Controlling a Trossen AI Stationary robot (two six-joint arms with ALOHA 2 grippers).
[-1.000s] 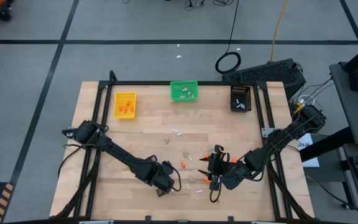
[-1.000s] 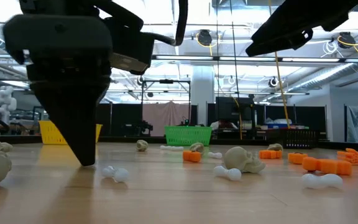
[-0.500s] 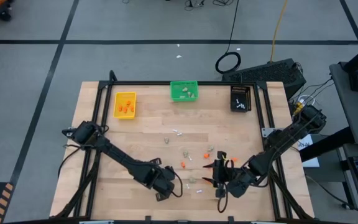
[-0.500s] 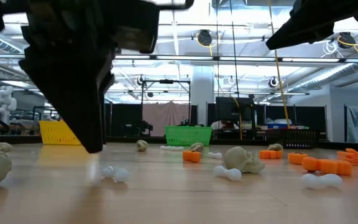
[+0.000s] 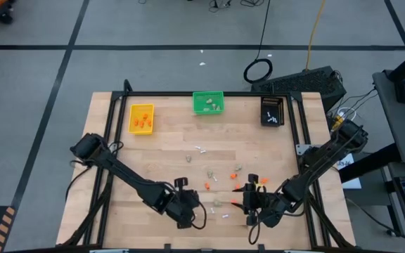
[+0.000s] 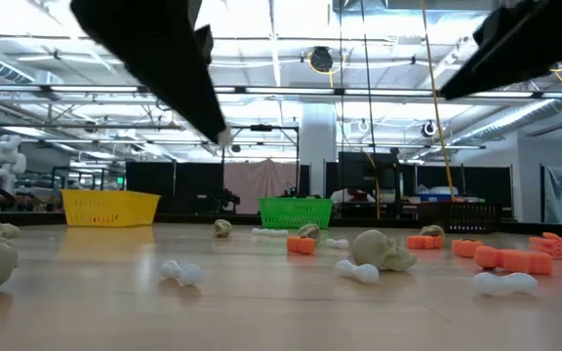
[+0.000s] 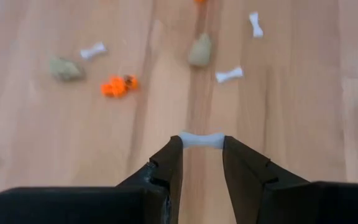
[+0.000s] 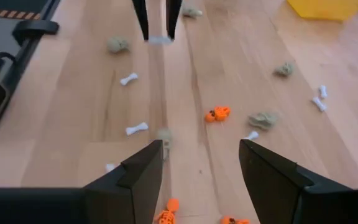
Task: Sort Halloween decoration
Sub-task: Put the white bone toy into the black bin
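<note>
One white stick (image 7: 201,140) is pinched between my left gripper's (image 7: 202,149) fingers, low in the frame's middle; my right gripper (image 8: 201,163) hangs spread, empty.

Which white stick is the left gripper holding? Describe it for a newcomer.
Start at the wooden table and follow the left arm to the left gripper. A small white bone-shaped stick is pinched between its fingertips, off the wood, while other sticks lie loose.

Three bins (image 5: 208,103) in a row along the table's (image 5: 118,176) far edge, loose bits (image 5: 209,172) scattered mid-table toward the near edge, my left gripper (image 7: 201,140) above the near edge holding a stick (image 7: 201,141), my right gripper (image 5: 248,204) just beside the bits.
</note>
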